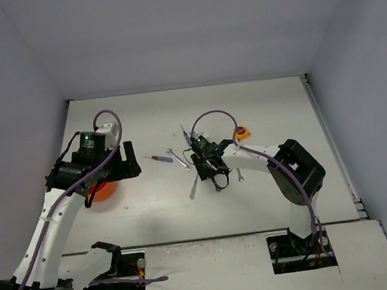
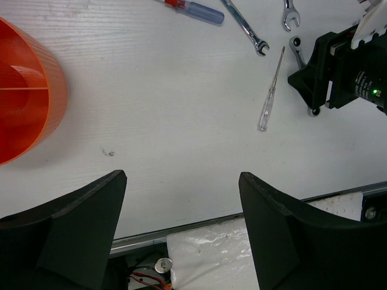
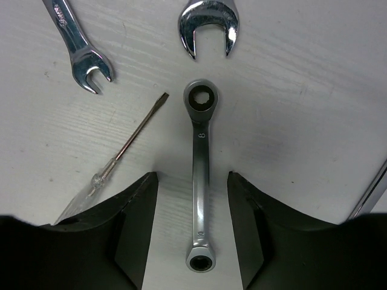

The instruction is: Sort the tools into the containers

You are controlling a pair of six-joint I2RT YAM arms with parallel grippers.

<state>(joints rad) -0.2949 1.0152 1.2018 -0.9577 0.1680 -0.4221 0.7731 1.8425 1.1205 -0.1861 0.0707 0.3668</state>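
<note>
A silver ring wrench [image 3: 201,175] lies flat on the white table. My right gripper [image 3: 192,181] is low over it, open, one finger on each side of the shaft with a gap on both sides. Beside it lie a clear-handled screwdriver [image 3: 121,154], a small open-end wrench [image 3: 78,42] and a larger open-end wrench head [image 3: 208,27]. The orange-red tub [image 2: 24,96] with inner dividers [image 1: 101,191] stands at the left, partly under my left arm. My left gripper [image 2: 181,181] hangs open and empty above bare table to the right of the tub. A blue-and-red screwdriver [image 2: 196,9] lies further back.
A small yellow tape measure [image 1: 243,133] sits behind the right arm. Another wrench [image 1: 240,175] lies to the right of the right gripper [image 1: 214,177]. The table's near edge [image 2: 211,223] and the arm bases' mounting strip run just below the left gripper. Grey walls enclose the table.
</note>
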